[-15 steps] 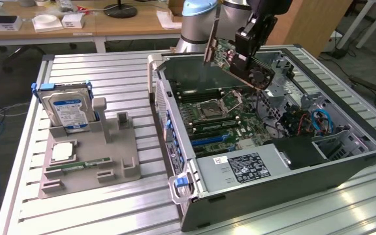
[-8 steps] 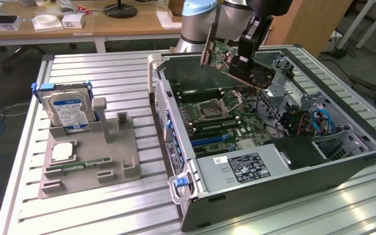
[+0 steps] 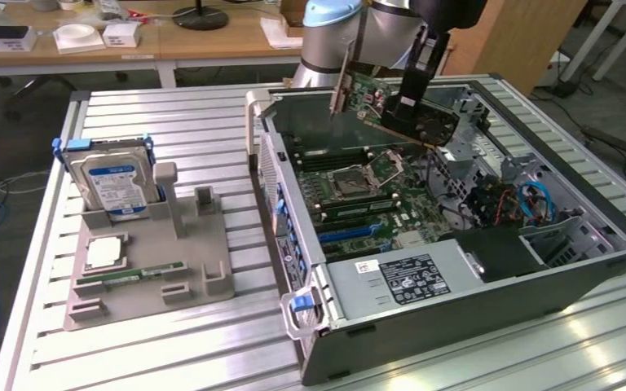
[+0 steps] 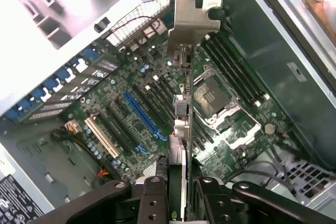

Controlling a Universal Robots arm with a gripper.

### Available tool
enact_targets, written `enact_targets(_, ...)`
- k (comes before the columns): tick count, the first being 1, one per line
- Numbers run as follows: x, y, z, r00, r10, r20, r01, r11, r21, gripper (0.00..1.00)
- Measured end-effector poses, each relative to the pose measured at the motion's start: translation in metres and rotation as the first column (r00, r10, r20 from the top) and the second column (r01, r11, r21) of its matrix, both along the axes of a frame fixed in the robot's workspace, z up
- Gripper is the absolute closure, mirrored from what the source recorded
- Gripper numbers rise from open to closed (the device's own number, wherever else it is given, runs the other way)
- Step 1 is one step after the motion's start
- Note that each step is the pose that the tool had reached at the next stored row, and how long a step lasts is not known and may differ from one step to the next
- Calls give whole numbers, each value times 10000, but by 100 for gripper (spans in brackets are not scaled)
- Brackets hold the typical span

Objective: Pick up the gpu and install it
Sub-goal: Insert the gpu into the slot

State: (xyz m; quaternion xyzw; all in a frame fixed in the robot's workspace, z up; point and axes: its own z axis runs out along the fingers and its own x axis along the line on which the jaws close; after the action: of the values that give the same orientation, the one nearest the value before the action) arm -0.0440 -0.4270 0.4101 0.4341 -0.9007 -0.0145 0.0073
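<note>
Claw is clamped on the gpu, fingers pinching the card's edge. The gpu is held in the air, tilted, over the far end of the open computer case, above the motherboard and not seated in a slot. Its fan side faces the exterior view's camera and its metal bracket sits at the left end.

In the wrist view the gpu shows edge-on, running from the claw out to the bracket. Under it is the motherboard, with the blue slot on one side of the card and the CPU socket on the other.

The case lies on its side on the slatted metal surface, with the power supply at the near end. On the exterior view's left, well apart from the case, a grey holder carries an upright hard drive, a flat memory stick and a CPU chip.
</note>
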Motion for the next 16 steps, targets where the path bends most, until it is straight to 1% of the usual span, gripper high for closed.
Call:
enact_targets(2,0,0,-9,9994,357,0,-357,9994,1,74)
enact_targets(4,0,0,-19,9974,716,0,-716,9974,0,74)
enact_targets(6,0,0,-30,9941,1085,0,-1085,9941,1,74)
enact_targets(8,0,0,-41,9895,1442,1,-1442,9895,1,74)
enact_targets(11,0,0,-55,9803,1974,0,-1974,9803,0,74)
enact_targets(14,1,0,-68,9678,2517,10,-2516,9678,-2,74)
enact_targets(16,1,0,-75,9583,2857,31,-2857,9583,-8,74)
